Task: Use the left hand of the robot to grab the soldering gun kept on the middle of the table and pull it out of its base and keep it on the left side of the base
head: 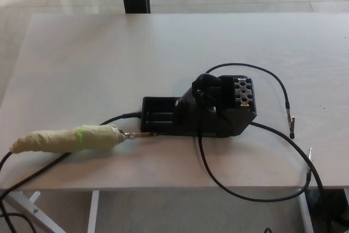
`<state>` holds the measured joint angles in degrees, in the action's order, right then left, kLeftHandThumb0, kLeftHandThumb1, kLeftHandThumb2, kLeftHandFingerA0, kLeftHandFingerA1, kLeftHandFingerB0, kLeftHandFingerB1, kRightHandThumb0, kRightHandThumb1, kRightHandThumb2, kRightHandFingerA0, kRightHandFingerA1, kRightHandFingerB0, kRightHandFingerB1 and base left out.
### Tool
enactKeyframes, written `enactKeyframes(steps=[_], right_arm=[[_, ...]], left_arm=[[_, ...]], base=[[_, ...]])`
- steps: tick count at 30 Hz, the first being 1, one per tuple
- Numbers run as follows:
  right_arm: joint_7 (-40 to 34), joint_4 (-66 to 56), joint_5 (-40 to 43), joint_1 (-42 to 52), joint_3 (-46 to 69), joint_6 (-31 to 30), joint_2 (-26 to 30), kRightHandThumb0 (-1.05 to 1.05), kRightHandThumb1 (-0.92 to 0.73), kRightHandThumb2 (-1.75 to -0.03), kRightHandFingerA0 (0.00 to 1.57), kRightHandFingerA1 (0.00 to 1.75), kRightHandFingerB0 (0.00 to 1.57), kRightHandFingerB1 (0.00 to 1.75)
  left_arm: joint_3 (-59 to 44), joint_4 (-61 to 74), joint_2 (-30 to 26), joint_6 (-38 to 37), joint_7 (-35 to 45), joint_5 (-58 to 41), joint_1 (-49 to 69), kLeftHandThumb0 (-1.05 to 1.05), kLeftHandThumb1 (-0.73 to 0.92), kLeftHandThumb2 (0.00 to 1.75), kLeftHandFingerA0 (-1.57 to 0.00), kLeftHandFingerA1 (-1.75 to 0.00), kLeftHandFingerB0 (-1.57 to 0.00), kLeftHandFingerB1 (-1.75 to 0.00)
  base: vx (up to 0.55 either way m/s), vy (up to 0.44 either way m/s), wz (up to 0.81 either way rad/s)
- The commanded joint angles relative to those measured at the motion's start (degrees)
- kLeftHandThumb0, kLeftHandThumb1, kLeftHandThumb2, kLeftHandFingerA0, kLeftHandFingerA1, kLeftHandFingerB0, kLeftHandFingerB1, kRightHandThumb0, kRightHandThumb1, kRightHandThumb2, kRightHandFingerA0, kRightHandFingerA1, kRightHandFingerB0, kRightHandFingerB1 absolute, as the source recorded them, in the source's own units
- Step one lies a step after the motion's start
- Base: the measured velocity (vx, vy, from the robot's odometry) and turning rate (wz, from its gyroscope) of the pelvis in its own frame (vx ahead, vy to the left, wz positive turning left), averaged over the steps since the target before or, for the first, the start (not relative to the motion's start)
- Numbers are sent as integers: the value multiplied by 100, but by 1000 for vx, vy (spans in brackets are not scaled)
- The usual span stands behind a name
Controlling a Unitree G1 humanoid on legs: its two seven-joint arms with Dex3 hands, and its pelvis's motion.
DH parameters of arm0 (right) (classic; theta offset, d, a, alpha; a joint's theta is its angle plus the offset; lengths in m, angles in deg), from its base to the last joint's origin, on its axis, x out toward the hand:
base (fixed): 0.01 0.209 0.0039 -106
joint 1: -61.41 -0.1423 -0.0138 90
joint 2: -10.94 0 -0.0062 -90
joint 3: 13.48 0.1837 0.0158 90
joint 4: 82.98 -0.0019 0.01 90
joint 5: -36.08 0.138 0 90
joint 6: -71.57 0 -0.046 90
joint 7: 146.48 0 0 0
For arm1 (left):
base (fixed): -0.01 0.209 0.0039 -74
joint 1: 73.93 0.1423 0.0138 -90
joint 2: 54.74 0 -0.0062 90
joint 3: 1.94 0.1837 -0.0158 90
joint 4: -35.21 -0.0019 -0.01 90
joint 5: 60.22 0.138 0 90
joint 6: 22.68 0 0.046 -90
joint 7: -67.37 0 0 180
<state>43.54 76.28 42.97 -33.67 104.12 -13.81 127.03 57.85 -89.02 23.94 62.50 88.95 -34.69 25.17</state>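
You are viewing an electronics workbench: soldering base [204,110], trailing cables [262,189], pale wooden surface [109,53].

- table [109,53]: pale wood-look top, matt, smooth
- soldering gun [68,139]: handle wrapped in cream and green tape, dull, wrinkled; small metal tip
- base [202,110]: black plastic, slight sheen
- cable [256,189]: black, probably rubber

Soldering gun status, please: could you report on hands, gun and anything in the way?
Both hands out of view. Soldering gun lying flat on table, left of base, tip toward it. Black cable looped along front edge.
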Motion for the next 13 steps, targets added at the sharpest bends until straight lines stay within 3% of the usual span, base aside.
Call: enactKeyframes(steps=[1, 2, 3, 4, 5, 6, 7, 8, 9, 10, 11, 12, 13], right_arm=[[37, 45, 195, 73, 94, -63, 79, -57, -53, -88, 58, 72, 24, 48], [34, 40, 198, 80, 98, -53, 78, -51, -66, -60, 60, 67, 32, 34], [32, 39, 197, 84, 94, -56, 68, -51, -66, -60, 61, 68, 32, 34], [30, 47, 197, 87, 93, -61, 52, -58, -54, -86, 59, 73, 25, 47], [29, 60, 203, 84, 99, -59, 50, -58, -54, -86, 59, 73, 25, 47], [21, 63, 152, 112, 55, -26, 66, -58, -54, -87, 60, 73, 25, 47], [22, 61, 146, 117, 49, -21, 72, -58, -54, -87, 60, 73, 25, 47], [50, 52, 165, 137, 64, -12, 73, -58, -54, -86, 60, 72, 25, 47], [55, 50, 169, 142, 65, -11, 74, -58, -54, -86, 60, 72, 25, 47], [65, 35, 178, 151, 68, -17, 75, -49, -66, -60, 61, 66, 31, 35], [84, 21, 194, 162, 76, -28, 80, -49, -66, -60, 61, 66, 31, 35], [57, 28, 165, 168, 51, -26, 92, -54, -52, -87, 59, 71, 26, 48], [42, 28, 151, 168, 38, -25, 94, -54, -52, -87, 59, 71, 26, 48]], left_arm=[[-906, -1903, 404, 1460, -1013, -1241, 379, -62, 62, 64, -43, -97, -49, -75], [-944, -1924, 398, 1523, -928, -1299, 337, -60, 62, 62, -39, -96, -48, -73], [-921, -1985, 368, 1493, -898, -1287, 336, -60, 63, 61, -42, -92, -51, -70], [-852, -2066, 317, 1394, -802, -1249, 358, -62, 64, 58, -47, -92, -46, -70], [-812, -2115, 292, 1307, -716, -1246, 363, -62, 64, 58, -47, -92, -46, -70], [-720, -2292, 219, 1270, -510, -1244, 306, -61, 62, 58, -72, -81, -62, -66], [-696, -2350, 201, 1248, -494, -1264, 295, -61, 62, 58, -72, -81, -62, -66], [-513, -2313, 201, 1135, -384, -1176, 368, -63, 58, 57, -91, -74, -75, -64], [-466, -2348, 184, 1107, -381, -1196, 371, -63, 58, 57, -91, -74, -75, -64], [-369, -2317, 167, 1149, -359, -1177, 396, -66, 43, 90, -86, -79, -76, -72], [-265, -2248, 163, 1240, -354, -1153, 435, -64, 40, 87, -86, -81, -75, -74], [-264, -2302, 152, 1249, -395, -1278, 447, -65, 40, 87, -84, -81, -74, -74], [-245, -2318, 140, 1247, -391, -1316, 450, -65, 40, 87, -84, -81, -74, -74]], base=[[0, 0, 0], [0, 0, 0], [0, 0, 0], [0, 0, 0], [0, 0, 0], [0, 0, 0], [0, 0, 0], [0, 0, 0], [0, 0, 0], [0, 0, 0], [0, 0, 0], [0, 0, 0], [0, 0, 0]])
